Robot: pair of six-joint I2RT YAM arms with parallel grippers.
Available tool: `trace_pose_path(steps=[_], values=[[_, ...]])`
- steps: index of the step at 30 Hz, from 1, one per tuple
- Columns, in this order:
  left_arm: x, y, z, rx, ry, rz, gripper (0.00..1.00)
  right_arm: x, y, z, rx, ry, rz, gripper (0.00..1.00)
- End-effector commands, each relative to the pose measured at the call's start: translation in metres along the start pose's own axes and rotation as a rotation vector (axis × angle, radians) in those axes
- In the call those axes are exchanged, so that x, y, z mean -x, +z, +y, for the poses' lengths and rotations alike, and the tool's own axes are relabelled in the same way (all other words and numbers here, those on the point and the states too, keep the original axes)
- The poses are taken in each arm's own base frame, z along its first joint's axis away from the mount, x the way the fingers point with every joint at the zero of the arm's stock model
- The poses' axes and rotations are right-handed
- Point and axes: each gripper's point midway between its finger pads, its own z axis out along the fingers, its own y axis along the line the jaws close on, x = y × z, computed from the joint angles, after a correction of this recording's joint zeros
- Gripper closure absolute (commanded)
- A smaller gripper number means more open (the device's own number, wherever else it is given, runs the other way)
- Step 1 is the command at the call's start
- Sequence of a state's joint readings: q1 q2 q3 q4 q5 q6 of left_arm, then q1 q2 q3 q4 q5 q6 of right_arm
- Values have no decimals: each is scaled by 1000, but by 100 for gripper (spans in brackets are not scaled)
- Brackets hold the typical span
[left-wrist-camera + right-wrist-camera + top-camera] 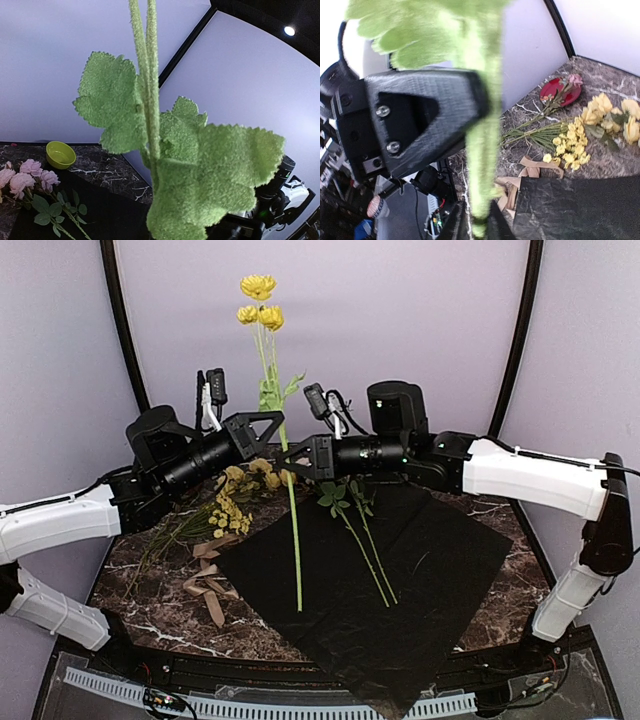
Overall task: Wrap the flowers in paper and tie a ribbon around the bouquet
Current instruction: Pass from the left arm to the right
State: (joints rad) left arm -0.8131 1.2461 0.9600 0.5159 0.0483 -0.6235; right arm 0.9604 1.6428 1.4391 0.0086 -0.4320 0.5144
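marbled tabletop (150,605), black paper (430,570) spread from its middle toward the near edge. left gripper (270,426) clamped on an upright yellow flower (296,540) over the paper's left part. right gripper (290,458) straddles it just below, pinch not discernible. best practice: confirm the right hold before the left releases.

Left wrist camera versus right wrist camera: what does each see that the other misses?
Only the left wrist view shows a small lime-green bowl and a bunch of pale pink blooms. Only the right wrist view shows a round red plate, loose yellow flowers and the crumpled beige-tan ribbon. Both show the fuzzy green leafy stem, the black crinkly paper and the dark marbled tabletop.
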Motion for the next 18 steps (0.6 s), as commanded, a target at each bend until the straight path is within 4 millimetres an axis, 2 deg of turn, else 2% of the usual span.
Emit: trace_pose_path(steps=[1, 4, 6, 7, 8, 9, 10, 11, 14, 18], values=[[24, -4, -28, -96, -34, -78, 100, 1, 2, -4, -13, 24, -34, 100], [17, -5, -17, -44, -41, -57, 100, -1, -2, -12, -50, 42, -31, 100], [6, -6, 6, 73, -57, -21, 100, -5, -8, -25, -114, 60, -5, 100], [-2, -8, 21, 156, -53, 15, 88, -9, -13, -36, -167, 72, 19, 100], [-6, -12, 37, 261, -29, 53, 67, -11, -21, -50, -228, 84, 40, 100], [-13, -18, 55, 367, -1, 91, 54, -18, -30, -67, -289, 108, 80, 100], [-21, -26, 72, 460, 41, 137, 48, -24, -39, -84, -335, 136, 122, 100], [-26, -36, 88, 541, 83, 169, 44, -36, -50, -103, -397, 175, 179, 100], [-46, -61, 117, 631, 148, 255, 41, -71, -88, -163, -622, 247, 319, 100], [-71, -100, 163, 727, 92, 360, 36, -101, -111, -207, -725, 314, 425, 100]])
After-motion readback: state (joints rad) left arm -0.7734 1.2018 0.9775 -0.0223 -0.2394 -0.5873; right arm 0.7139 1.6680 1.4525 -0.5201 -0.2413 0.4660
